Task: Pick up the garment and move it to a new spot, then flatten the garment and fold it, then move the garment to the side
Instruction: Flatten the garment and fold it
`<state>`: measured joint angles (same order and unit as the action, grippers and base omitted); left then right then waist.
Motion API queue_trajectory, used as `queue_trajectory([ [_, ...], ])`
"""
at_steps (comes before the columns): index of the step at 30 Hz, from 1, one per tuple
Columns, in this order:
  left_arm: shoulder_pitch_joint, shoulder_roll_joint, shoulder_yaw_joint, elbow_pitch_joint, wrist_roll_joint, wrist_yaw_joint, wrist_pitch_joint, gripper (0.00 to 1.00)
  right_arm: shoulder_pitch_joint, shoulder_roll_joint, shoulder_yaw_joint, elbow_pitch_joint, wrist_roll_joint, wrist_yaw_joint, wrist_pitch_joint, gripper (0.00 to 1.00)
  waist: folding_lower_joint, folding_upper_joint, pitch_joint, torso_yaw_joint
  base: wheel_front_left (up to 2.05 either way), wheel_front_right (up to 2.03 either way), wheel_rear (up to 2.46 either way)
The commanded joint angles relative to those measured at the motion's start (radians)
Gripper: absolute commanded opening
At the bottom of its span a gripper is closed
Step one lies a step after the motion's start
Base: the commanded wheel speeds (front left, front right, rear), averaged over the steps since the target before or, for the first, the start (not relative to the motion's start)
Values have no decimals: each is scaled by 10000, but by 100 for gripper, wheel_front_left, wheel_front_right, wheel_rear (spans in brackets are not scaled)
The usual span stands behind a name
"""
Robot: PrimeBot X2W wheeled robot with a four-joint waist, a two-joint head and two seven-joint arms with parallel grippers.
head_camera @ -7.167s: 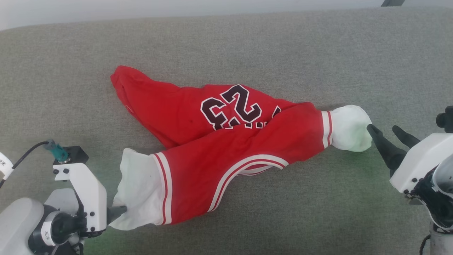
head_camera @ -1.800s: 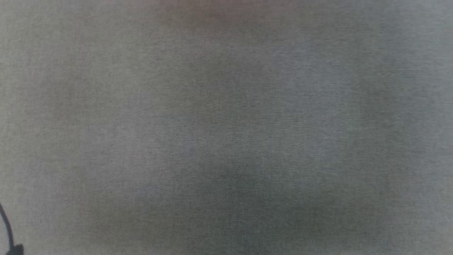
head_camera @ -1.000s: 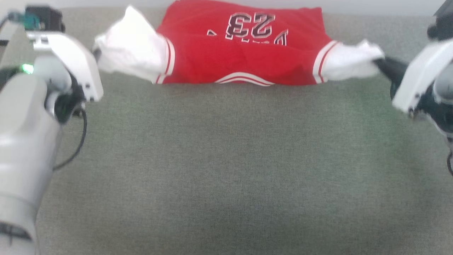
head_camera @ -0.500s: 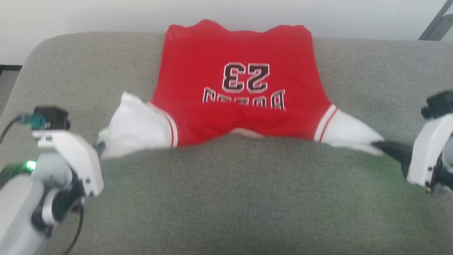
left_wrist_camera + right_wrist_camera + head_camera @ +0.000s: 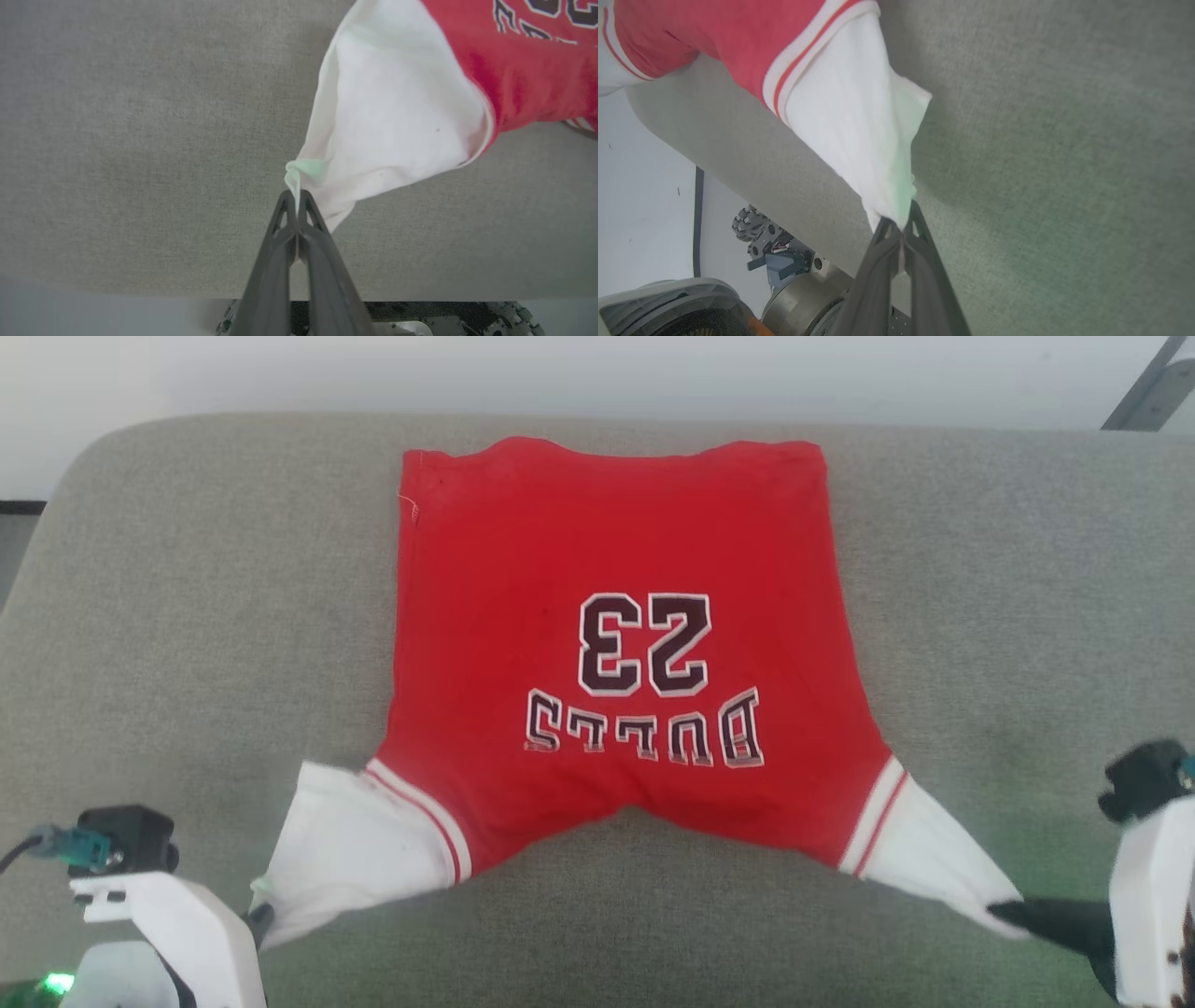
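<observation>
left end effector point(image 5: 260, 918) mostly hidden, garment point(image 5: 397, 112) fully in frame

Head cam: high, steep look-down on the grey cushion point(image 5: 187, 616), far edge plus wall point(image 5: 560, 373) at top, whole jersey point(image 5: 607, 551) in frame. Left wrist cam: close, sighting along left claw point(image 5: 296, 197) at the left sleeve point(image 5: 397, 116), cushion's near edge at bottom. Right wrist cam: same along right claw point(image 5: 901, 225), rolled, near edge running diagonal. Overlap with head: one white sleeve each.

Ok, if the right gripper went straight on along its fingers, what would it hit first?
The white sleeve of the garment, which the right gripper pinches at its tip; past that, depth is unclear.
</observation>
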<state>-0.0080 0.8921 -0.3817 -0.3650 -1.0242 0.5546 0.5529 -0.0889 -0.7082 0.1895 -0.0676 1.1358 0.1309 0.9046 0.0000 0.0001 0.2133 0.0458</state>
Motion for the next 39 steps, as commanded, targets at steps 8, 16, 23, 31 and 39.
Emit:
queue_trajectory([
  [8, 474, -333, 20, 199, 0, -114, -581, 0, 1381, 1001, -1181, -976, -1142, -4, 906, 0, 0, -1, 484, 108, 0, 0, 0],
  [16, -606, -1148, -598, 1420, 423, -883, -1055, 0, 689, 2166, -977, -310, -2811, -5, 463, 12, 0, -1, 947, 214, 0, 0, 0],
  [23, -1336, -1716, -1086, 2249, 733, -1289, -1172, 0, 285, 2434, -1290, -265, -3438, -24, 31, 100, 0, -1, 1084, 410, 0, 0, 0],
  [31, -1669, -2076, -1351, 2361, 847, -1386, -1233, 0, -930, 2788, -2290, -1298, -4143, -7, -589, 100, 0, -1, 1276, 725, 0, 0, 0],
  [39, -2290, -2524, -1732, 2346, 1075, -1555, -1166, 0, -3909, 2891, -2192, 380, -5247, -7, -1074, 100, 0, -1, 1749, 1386, 0, 0, 0],
])
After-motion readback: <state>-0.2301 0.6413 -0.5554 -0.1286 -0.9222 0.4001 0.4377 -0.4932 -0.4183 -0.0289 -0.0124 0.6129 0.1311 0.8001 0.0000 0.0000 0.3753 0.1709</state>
